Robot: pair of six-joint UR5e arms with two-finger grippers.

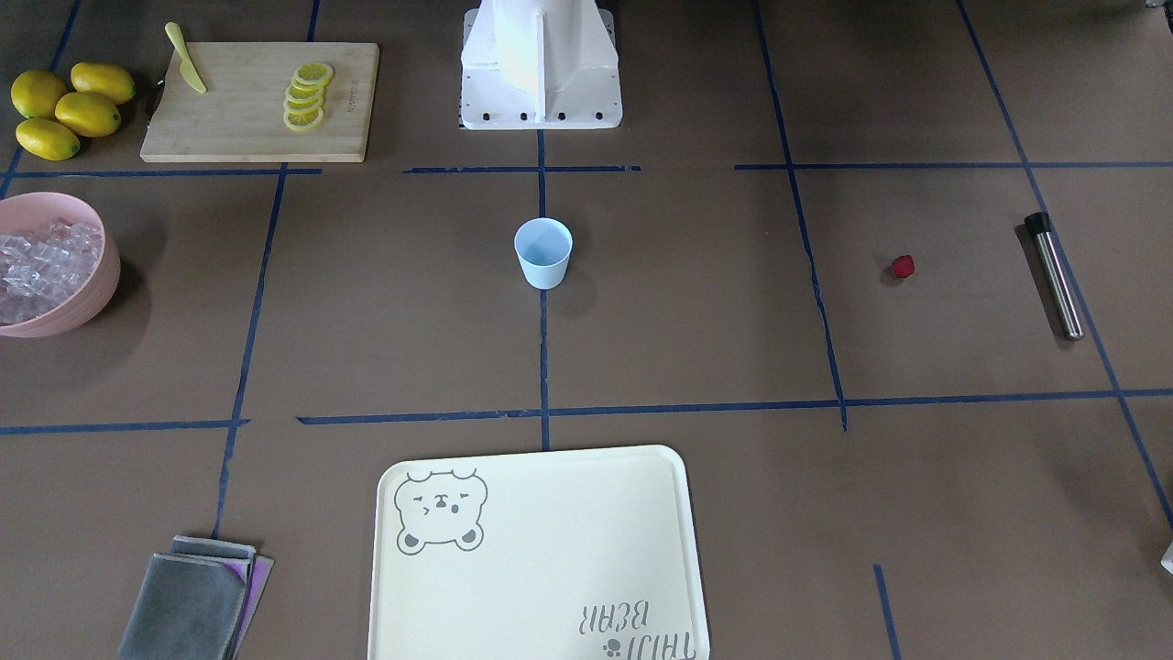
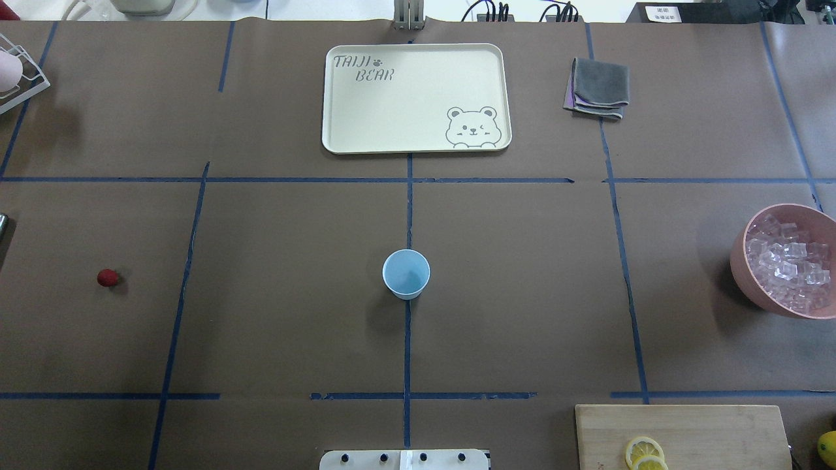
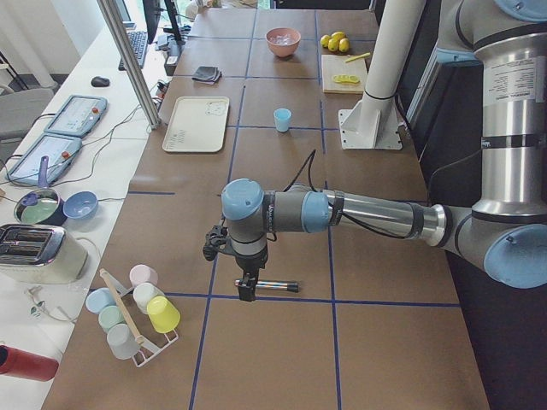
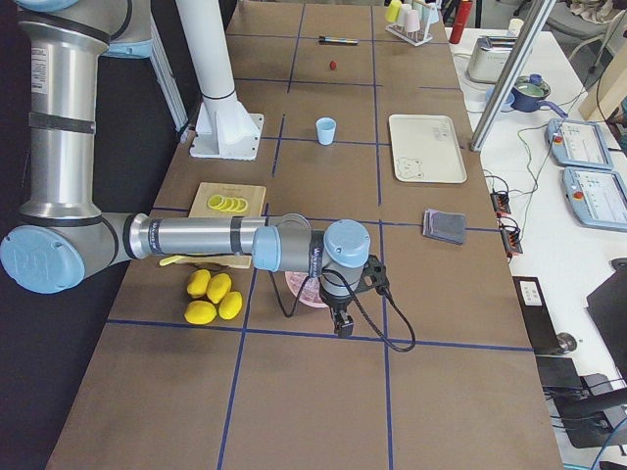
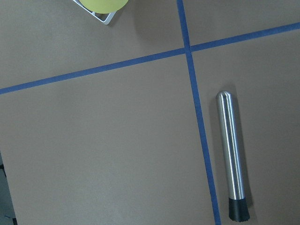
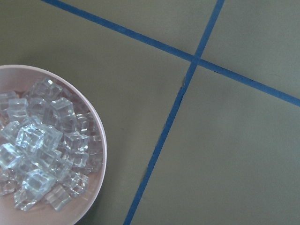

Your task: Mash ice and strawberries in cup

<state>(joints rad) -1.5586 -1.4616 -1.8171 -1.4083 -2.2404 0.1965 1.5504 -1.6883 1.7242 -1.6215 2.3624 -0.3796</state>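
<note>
Nearest the robot's base, on its right, a wooden cutting board [image 1: 247, 124] lies close to the counter [image 2: 274, 313] edge. It carries a row of lemon slices [image 1: 307, 96] and a yellow knife [image 1: 186, 59], with four whole lemons [image 1: 69, 110] just beyond its outer end.

Farther out, the light blue cup [image 2: 405, 274] stands upright at the centre on a blue tape line, bare counter all round it. The strawberry [image 2: 108, 278] lies alone well to the left of the cup. Past it, near the left edge, lies a steel rod [image 1: 1056, 275] with a black tip. The left hand [image 3: 246, 289] hangs above one end of the rod; I cannot tell how wide it stands.

At the right edge a pink bowl [image 2: 751, 297] holds the ice [image 2: 787, 261]. The right hand [image 4: 343, 323] hangs by the bowl's outer side, its width unreadable too.

Farthest off lie a cream tray [image 2: 405, 111] and, to its right, a folded grey cloth [image 2: 597, 88].
</note>
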